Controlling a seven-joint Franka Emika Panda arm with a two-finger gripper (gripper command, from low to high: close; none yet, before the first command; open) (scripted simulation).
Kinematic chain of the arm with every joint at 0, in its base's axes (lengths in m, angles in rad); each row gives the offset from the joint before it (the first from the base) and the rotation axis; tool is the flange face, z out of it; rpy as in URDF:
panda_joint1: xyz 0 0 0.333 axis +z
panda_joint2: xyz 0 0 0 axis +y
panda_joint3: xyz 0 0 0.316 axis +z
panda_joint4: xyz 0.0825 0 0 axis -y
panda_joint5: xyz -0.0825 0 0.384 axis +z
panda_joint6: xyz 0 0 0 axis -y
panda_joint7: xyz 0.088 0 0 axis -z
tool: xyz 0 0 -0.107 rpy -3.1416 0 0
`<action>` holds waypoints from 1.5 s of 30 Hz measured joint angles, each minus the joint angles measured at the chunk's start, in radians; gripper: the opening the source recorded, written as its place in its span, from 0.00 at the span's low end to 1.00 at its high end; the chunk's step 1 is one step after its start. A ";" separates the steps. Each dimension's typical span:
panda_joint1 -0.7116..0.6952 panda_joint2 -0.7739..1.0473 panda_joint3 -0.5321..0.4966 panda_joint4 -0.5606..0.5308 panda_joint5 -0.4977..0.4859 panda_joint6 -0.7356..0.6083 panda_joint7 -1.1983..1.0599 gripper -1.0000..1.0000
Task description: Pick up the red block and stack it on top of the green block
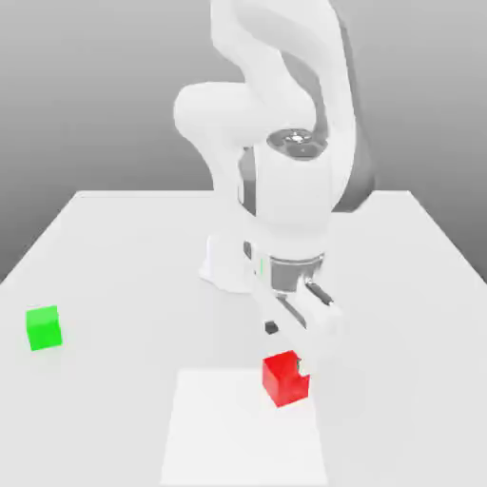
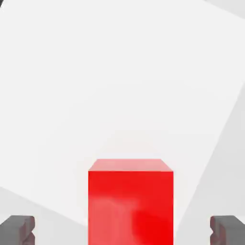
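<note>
The red block (image 1: pixel 285 378) rests on a lighter white square patch (image 1: pixel 228 438) of the table, near the front. My gripper (image 1: pixel 287 348) hangs just above it, open, its dark fingertips (image 1: pixel 271 328) spread wide. In the hand view the red block (image 2: pixel 130 201) stands between the two fingertips (image 2: pixel 17 229), with clear gaps on both sides of my gripper (image 2: pixel 122 230). The green block (image 1: pixel 44 327) sits alone on the table at the exterior view's left, far from the gripper.
The arm's white base (image 1: pixel 226 266) stands on the grey-white table (image 1: pixel 124 247) behind the red block. The table's back edge runs behind the base, and its side edges slope outward toward the front.
</note>
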 joint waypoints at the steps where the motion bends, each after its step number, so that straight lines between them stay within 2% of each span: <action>1: 0.024 0.032 -0.036 0.005 -0.052 0.025 0.038 0.50; 4: 0.137 0.125 -0.177 0.020 -0.170 0.100 0.124 0.50; 5: 0.161 0.144 -0.206 0.023 -0.191 0.115 0.139 0.00; 12: 0.163 0.142 -0.207 0.023 -0.188 0.116 0.137 0.00; 17: 0.103 0.002 -0.092 0.000 0.021 0.006 -0.013 0.00; 21: 0.122 -0.113 -0.092 -0.018 0.144 -0.089 -0.103 0.00; 42: -0.591 -0.143 -0.528 0.115 0.083 -0.254 -0.054 0.00; 45: -0.622 -0.075 -0.545 0.126 0.106 -0.198 -0.070 0.00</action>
